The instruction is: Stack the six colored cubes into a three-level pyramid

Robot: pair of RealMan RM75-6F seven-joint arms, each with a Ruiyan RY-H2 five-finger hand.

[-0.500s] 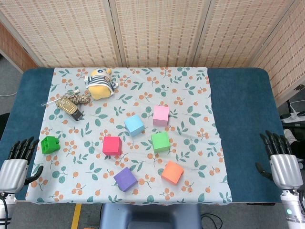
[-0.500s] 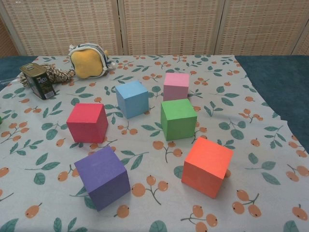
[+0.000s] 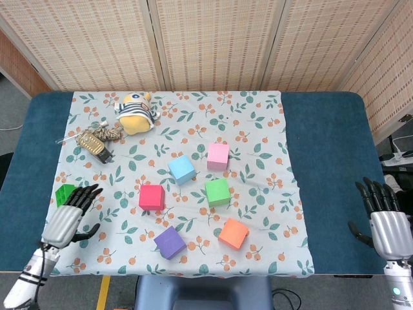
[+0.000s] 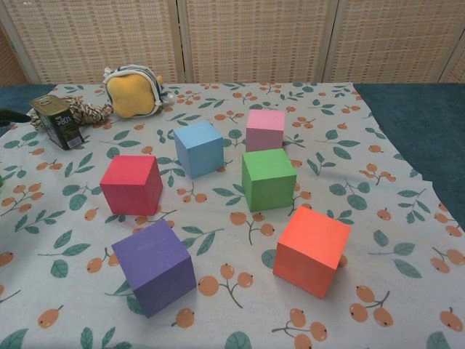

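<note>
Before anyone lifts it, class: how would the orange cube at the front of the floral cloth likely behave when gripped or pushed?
The orange foam-looking cube has flat faces and sharp edges, so it should slide, not roll. Its matte surface suggests decent grip. It looks light, so a push may drag and wrinkle the thin floral cloth beneath it.

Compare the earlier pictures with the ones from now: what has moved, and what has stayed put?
The left hand has moved inward over the cloth, toward the green block, holding nothing. The right hand has barely shifted. All six cubes, red cube included, lie unstacked where they were.
</note>
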